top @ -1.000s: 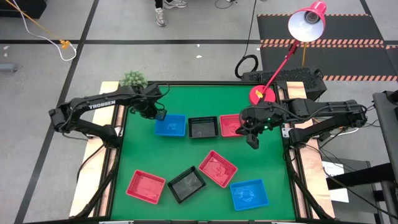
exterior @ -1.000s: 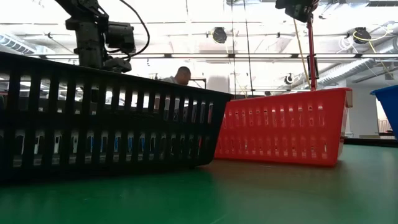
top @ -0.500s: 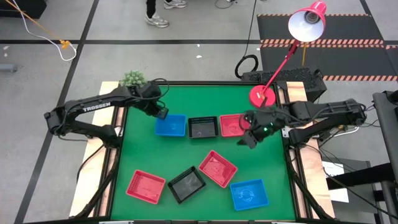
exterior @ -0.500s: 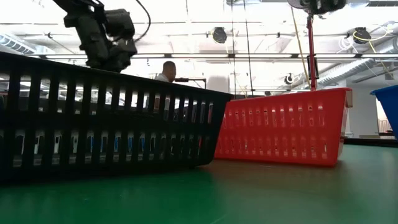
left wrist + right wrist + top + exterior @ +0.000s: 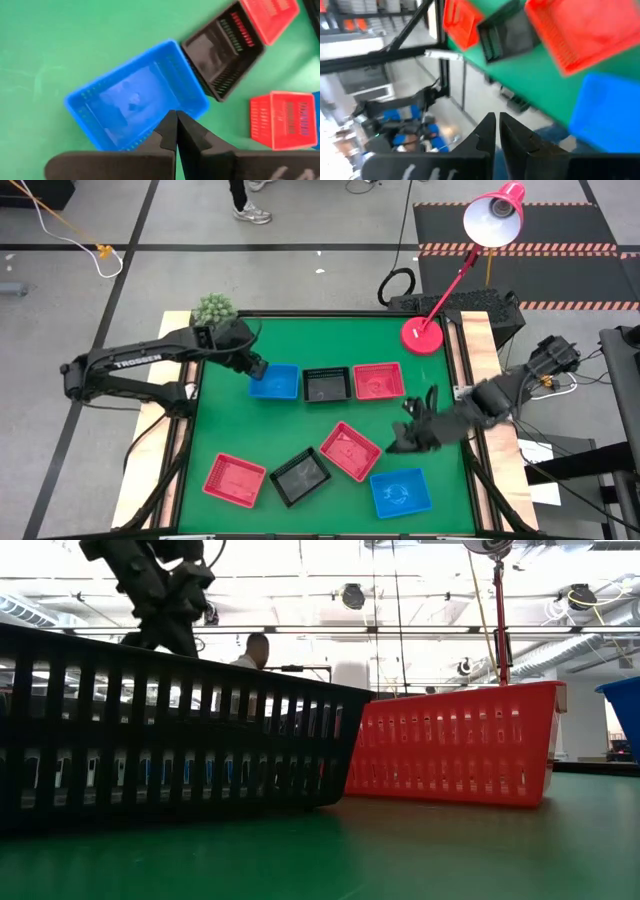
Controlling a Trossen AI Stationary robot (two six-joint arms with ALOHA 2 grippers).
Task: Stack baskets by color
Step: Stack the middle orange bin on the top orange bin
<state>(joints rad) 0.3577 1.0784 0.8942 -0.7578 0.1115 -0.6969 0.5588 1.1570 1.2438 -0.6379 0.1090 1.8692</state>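
Swinging away from the back row, the right claw (image 5: 392,445) now hangs closed and empty high over the table, behind the loose blue basket (image 5: 401,491) at the worktop's (image 5: 230,430) front. The left claw (image 5: 258,369), newly shut, moves well above the back-row blue basket, empty; stacking looks unfinished.

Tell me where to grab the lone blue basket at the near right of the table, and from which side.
Grip one long wall of the blue basket, coming from straight above with one finger inside and one outside. It lies flat, open side up, its thin rim exposed and clear of the red basket beside it. The right gripper is nearest.
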